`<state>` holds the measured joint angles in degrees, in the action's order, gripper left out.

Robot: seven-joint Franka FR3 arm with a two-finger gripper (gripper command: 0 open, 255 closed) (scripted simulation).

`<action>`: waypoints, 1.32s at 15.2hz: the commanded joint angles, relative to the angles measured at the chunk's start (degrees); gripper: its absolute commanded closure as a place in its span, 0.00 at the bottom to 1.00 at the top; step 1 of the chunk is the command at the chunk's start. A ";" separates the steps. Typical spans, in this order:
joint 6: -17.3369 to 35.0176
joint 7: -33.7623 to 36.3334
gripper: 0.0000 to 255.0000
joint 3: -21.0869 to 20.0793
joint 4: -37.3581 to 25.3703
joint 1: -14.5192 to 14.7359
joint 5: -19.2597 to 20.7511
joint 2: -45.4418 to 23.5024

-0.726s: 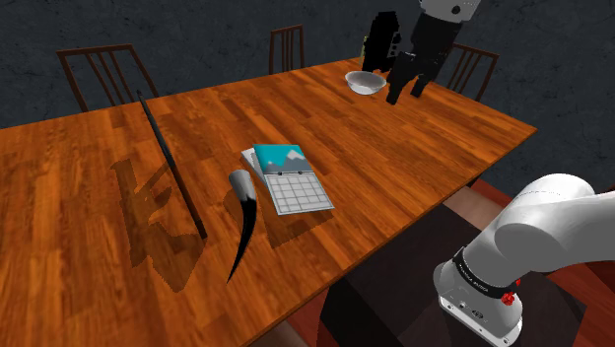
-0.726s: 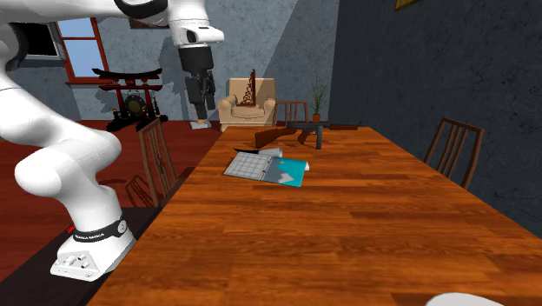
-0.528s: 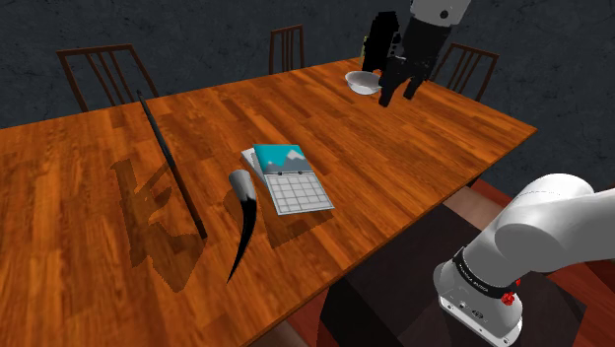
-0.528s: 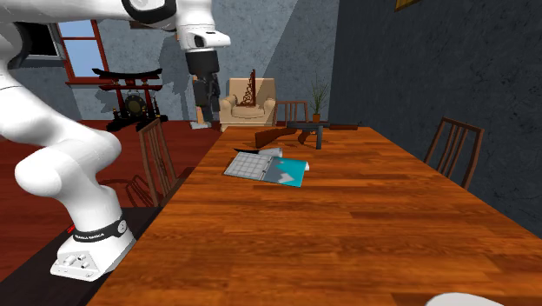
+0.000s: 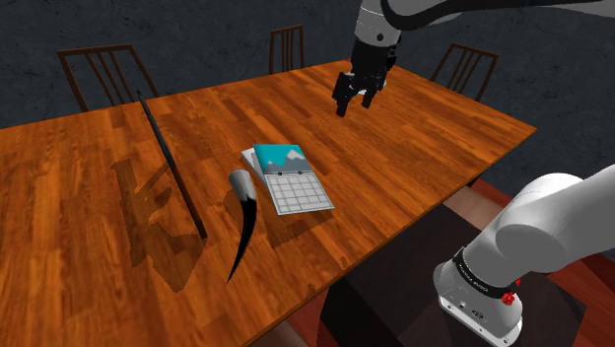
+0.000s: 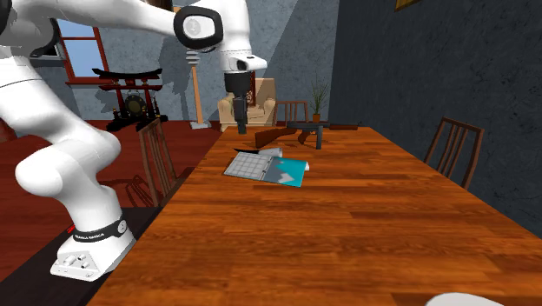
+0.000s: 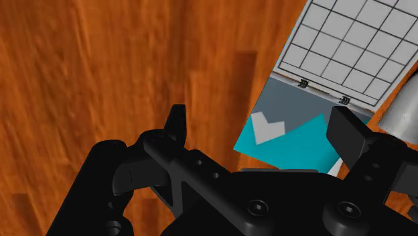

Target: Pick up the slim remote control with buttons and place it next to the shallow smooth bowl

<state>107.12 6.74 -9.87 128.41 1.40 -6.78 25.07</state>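
Reaching phase by the looks: gripper [image 5: 353,106] is held spread, nothing pinched; next it needs lowering squarely over the calendar.

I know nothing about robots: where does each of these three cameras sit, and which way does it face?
Shoulder view: beside and slightly behind the stand, looking down across the wooden table; the white arm shows lower right, its gripper over the table.
Second exterior view: low at one table end, looking along it toward an armchair; the arm rises at this view's left.
Wrist view: on the gripper itself, looking down at the table past the open black fingers.
Shared: all three show the calendar.
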 commanded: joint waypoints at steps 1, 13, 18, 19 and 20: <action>1.87 1.08 0.00 -1.39 -2.20 0.27 0.42 -4.13; 9.14 8.14 0.00 -6.88 -19.70 2.61 8.20 -30.73; 8.98 10.94 0.00 -7.36 -30.41 5.26 12.69 -42.53; 8.70 11.38 0.00 -7.33 -32.86 5.93 13.55 -44.94; 8.33 11.77 0.00 -7.26 -35.43 6.63 14.37 -47.39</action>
<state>115.41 18.29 -17.28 95.36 7.52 6.66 -19.66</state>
